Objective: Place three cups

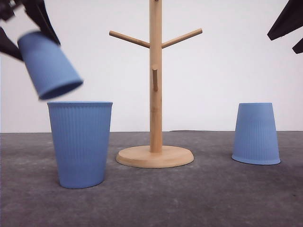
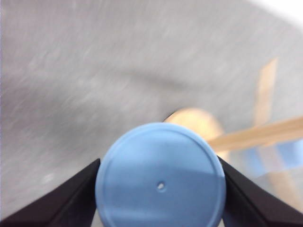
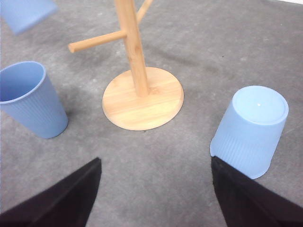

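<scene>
My left gripper is shut on a light-blue ribbed cup, held tilted in the air at the upper left with its mouth down and to the right. In the left wrist view the flat base of this cup sits between the black fingers. Below it a second cup stands upright on the grey table. A third cup stands upside down at the right, also seen in the right wrist view. My right gripper hangs open above the table, its fingers at the upper right.
A wooden cup tree with angled pegs stands on a round base in the middle of the grey table. A white wall lies behind. The upright cup stands left of the tree's base.
</scene>
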Tool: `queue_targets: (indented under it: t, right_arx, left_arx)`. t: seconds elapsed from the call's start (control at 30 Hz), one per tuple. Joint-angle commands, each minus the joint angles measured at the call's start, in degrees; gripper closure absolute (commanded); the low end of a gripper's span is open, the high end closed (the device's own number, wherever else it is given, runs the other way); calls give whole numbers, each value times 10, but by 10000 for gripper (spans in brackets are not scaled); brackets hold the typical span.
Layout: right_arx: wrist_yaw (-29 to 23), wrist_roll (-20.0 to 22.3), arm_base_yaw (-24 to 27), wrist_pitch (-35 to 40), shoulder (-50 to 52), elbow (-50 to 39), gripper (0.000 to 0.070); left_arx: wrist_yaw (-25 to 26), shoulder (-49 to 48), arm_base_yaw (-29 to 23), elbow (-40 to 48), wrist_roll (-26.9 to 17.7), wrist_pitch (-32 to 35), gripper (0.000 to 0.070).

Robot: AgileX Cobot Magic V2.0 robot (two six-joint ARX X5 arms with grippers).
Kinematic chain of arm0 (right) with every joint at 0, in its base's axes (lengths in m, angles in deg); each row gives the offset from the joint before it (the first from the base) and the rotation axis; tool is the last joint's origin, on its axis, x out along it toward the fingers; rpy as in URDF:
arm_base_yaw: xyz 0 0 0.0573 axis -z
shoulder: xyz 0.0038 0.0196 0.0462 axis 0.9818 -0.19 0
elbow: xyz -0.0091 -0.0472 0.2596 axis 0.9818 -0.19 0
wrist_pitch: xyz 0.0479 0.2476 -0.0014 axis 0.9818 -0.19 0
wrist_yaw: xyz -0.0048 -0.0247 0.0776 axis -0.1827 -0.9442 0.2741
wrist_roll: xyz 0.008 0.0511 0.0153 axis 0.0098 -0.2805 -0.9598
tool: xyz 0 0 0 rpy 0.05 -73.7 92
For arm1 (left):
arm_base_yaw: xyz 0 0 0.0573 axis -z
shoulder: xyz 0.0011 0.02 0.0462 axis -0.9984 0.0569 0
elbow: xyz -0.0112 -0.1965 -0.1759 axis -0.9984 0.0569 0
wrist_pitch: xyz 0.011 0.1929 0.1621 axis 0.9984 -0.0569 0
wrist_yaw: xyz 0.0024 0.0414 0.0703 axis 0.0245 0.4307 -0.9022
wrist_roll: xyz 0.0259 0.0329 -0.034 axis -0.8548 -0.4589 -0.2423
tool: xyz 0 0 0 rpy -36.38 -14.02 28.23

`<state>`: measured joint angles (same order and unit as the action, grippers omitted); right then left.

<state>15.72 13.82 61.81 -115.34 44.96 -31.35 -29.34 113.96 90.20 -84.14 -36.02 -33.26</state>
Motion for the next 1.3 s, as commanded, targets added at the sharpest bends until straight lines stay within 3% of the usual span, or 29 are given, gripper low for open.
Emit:
queue_targets:
  t: [0.0, 0.13, 0.33, 1.1, 1.27]
  right_arx:
    - [0, 1, -3, 6, -2, 9, 234]
    - [0, -8, -3, 8, -2, 9, 234]
    - [1, -9, -3, 14, -2, 9, 234]
    - [1, -9, -18, 16, -2, 9, 234]
    - [1, -9, -18, 16, -2, 9, 235]
  left_arx:
    - [38, 4, -7, -24, 51, 21, 358]
    - [107, 4, -17, -34, 136, 89, 358]
    - [116, 10, -13, -34, 214, 163, 358]
    - [114, 114, 77, -34, 227, 196, 344]
    - [108, 124, 92, -34, 227, 203, 252]
